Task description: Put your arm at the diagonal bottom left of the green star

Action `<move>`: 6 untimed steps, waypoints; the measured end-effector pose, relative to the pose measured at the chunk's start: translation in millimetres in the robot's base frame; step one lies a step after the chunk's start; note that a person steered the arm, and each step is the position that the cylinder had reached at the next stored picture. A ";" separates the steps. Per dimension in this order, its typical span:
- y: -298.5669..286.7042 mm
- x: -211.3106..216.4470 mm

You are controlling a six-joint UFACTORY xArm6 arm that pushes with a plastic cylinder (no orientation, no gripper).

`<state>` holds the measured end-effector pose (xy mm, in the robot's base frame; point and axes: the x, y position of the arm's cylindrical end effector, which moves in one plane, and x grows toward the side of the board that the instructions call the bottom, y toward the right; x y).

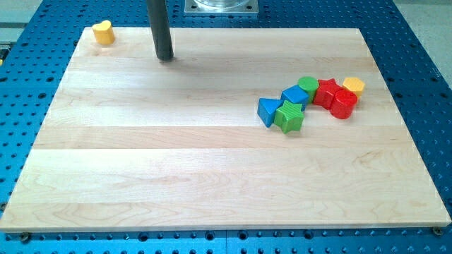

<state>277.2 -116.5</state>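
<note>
My tip point(164, 58) rested near the view's top left of the wooden board point(141, 176). It was far from the group of blocks. It was only a straight rod, so it had no fingers to be apart or together.

The green star point(289, 117) sat on the view's right side of the board, at the bottom of a tight bunch. A blue triangle point(267, 111) touched it on the view's left. A blue cube point(294, 94) sat just above it. Behind those were a green round block point(308, 86), a red star point(325, 92), a red round block point(344, 104) and a yellow block point(354, 86). A yellow heart point(104, 32) sat alone in the view's top left corner, near my tip but not touching it.

I think the blocks were bunched up because they had been pushed together. That made the top and right of the star crowded.

The spot I needed, down and to the view's left of the star, was bare wood. The whole middle and bottom of the board lay open too. So I judged I could slide across the middle and come in from below. I would need to keep clear of the blue triangle, because it stuck out close to that spot. The board's edges were well away from there.
</note>
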 end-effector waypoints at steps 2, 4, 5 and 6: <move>8.8 49.6; 100.0 200.4; 100.7 204.0; 109.7 229.6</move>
